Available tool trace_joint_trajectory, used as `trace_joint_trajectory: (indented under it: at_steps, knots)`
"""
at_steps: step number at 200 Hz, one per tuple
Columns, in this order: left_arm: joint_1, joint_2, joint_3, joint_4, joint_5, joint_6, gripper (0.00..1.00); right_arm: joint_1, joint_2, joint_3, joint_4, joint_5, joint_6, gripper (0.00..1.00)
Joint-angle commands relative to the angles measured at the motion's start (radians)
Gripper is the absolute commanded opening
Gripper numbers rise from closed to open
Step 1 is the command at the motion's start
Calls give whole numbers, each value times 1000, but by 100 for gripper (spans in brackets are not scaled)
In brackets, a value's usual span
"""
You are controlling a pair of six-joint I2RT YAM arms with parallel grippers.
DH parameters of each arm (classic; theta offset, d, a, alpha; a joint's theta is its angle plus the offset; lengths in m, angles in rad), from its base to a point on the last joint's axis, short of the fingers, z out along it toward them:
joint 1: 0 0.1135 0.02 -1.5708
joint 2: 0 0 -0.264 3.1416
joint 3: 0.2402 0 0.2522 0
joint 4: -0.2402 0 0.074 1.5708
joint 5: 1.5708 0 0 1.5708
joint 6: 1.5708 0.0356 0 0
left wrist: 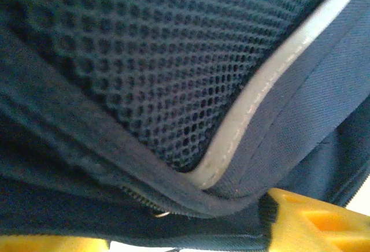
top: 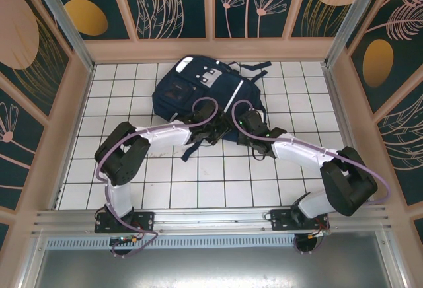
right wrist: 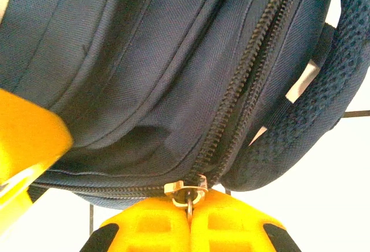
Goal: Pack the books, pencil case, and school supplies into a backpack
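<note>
Sitting pinched in the right hand, backpack zipper pull.

Floor: we see white square tiles in a grid with thin dark grout lines, reaching out to the walls.
Walls: we count three, at the back, left and right. Their dark teal panels are printed with pale pink flower and leaf outlines and large peach and gold ovals.
Frame: pale wood-toned strips divide the panels and line the foot of the walls.
Posts: we see a silver bar slanting up at each back corner.
Rail: grooved silver metal spans the near edge.
Sheet: dull grey metal lies below it.
Light: bright and even, and we find only soft shadows.
</note>
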Motion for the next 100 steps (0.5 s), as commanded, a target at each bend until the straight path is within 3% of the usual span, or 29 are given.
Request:
trace_joint_trajectory:
  at_steps: [1, 25, 37, 100]
  knots:
    - [-12, 44, 37, 79, 8, -56, 53, 2, -43, -15, 10, -35, 6, 0]
    - [-12, 21, 8, 43, -23, -60, 14, 3, -41, -19, 7, -29, 10, 0]
    - [-10, -4, -12, 13, -52, -57, 0, 2, -36, -20, 7, -25, 11, 0]
    - [96, -215, -238, -90, -128, -17, 0, 2, -8, -3, -31, 15, 5, 0]
